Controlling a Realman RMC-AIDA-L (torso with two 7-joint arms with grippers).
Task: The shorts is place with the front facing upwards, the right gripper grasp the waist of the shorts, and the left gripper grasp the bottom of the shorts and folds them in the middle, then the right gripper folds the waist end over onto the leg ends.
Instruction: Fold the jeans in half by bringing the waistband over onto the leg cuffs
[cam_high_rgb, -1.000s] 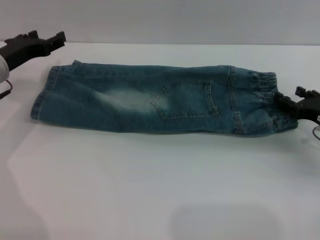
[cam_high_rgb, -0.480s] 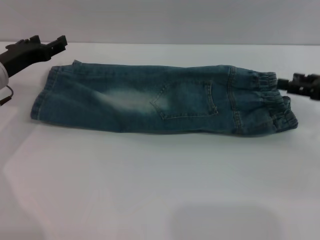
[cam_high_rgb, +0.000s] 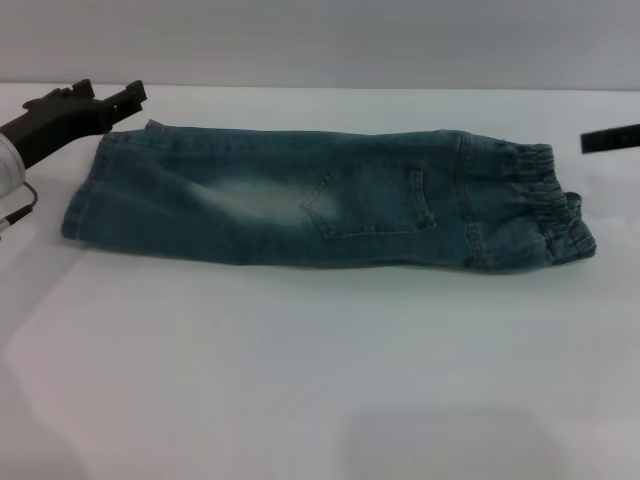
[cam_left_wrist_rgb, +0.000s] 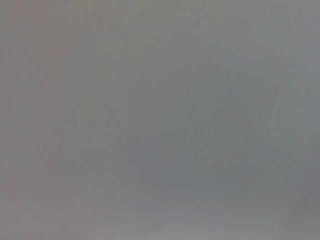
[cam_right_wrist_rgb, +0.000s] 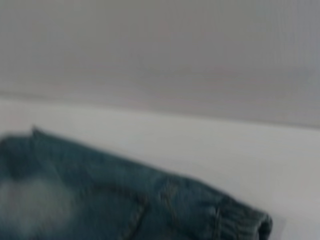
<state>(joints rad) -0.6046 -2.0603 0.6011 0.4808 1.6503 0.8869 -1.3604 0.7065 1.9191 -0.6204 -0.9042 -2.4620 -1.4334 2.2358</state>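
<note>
**Shorts folded lengthwise, second fold pending**

The shorts (cam_high_rgb: 320, 205) lie on the bench (cam_high_rgb: 320, 380), waist of the shorts (cam_high_rgb: 545, 205) right. Left gripper (cam_high_rgb: 128, 96), wide open, hovers by the far-left hem; right gripper (cam_high_rgb: 610, 138): state indeterminable. Next: regrasp the waist, carry leftward.

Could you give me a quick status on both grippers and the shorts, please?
Left gripper beside the leg ends, holding nothing. Right gripper off the waist, barely in view. Shorts flat on table, lengthwise-folded. No obstructions.
</note>
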